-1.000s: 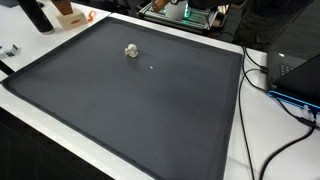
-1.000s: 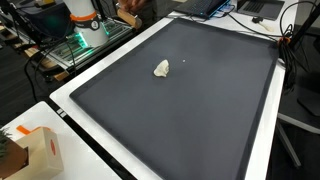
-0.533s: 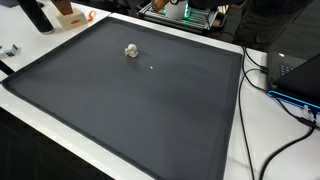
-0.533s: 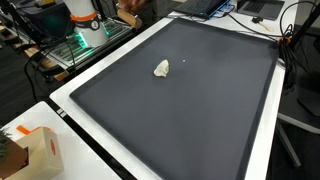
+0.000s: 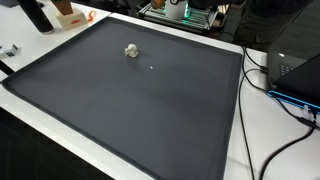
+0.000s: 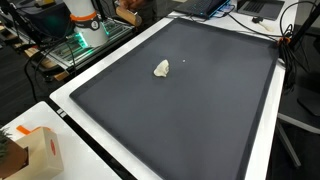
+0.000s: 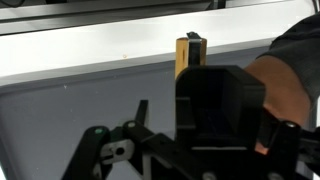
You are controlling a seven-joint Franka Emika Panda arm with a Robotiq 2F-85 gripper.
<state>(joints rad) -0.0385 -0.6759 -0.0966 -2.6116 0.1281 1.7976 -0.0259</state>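
A small crumpled white lump [image 5: 131, 50] [image 6: 162, 68] lies alone on a large dark mat [image 5: 150, 115] [image 6: 200, 115], toward the robot's end of it. No arm or gripper reaches over the mat in either exterior view. In the wrist view the gripper [image 7: 190, 150] fills the lower frame as dark links and a black boxy body. Its fingertips are hidden, so I cannot tell whether it is open or shut. At its end a tan piece with a dark top shows against a white edge. A skin-toned shape [image 7: 285, 90] sits at the right.
The robot base with a green light [image 5: 178, 10] [image 6: 85, 25] stands past the mat's far edge. A laptop with cables [image 5: 295, 75] lies beside the mat. A cardboard box [image 6: 40, 150] sits near a corner, with a small orange piece [image 5: 68, 12] and a black item [image 5: 38, 15] beside it.
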